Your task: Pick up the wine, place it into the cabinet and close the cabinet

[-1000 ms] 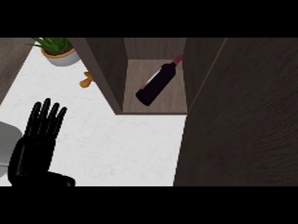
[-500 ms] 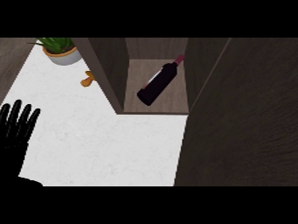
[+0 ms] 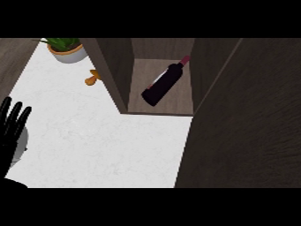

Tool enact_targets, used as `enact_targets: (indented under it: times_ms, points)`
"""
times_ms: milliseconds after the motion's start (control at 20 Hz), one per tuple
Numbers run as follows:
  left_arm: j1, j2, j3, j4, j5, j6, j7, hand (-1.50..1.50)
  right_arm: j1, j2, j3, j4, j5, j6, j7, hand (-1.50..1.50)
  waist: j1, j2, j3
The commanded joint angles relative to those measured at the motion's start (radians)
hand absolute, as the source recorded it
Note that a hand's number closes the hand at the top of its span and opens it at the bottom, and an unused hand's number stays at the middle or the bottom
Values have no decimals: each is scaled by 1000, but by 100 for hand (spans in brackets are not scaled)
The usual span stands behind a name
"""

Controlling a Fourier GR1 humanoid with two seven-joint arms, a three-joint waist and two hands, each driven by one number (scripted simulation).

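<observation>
Wine bottle lies inside the cabinet; open left hand has slid left, still partly over the bench. Door not closed yet.

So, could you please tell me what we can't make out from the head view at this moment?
- Right hand: in no view.
- Left hand: wrist and forearm cut off by the view's left and lower edges.
- Orange object: too small to identify, partly behind the cabinet wall.
- Wine bottle: label unreadable.
- Potted plant: leaves cut off by the top edge.
</observation>
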Motion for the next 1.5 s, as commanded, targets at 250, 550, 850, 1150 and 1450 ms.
enact_targets:
  times_ms: [250, 550, 850, 1150, 1450]
  points:
    - [-20, 38, 52, 59, 26, -68, 0, -150, -254, 266, 130, 32, -76, -38, 194, 150, 34, 6, -3]
    - [-74, 47, 62, 105, 36, -84, 29, -150, -559, 472, 87, 246, -79, -62, 352, 150, 17, 7, -1]
    - [4, 42, 110, 125, 36, -144, -20, -150, -895, 647, 34, 492, -78, -222, 468, 150, -2, -2, 3]
    - [-12, 76, 155, 119, 68, -150, 53, -150, -1128, 652, -27, 774, -199, -324, 372, 150, -7, -1, 5]
    - [-28, 53, 174, 99, 64, -135, 79, -150, -1149, 653, -175, 965, -340, -202, 247, 150, -13, 2, 6]
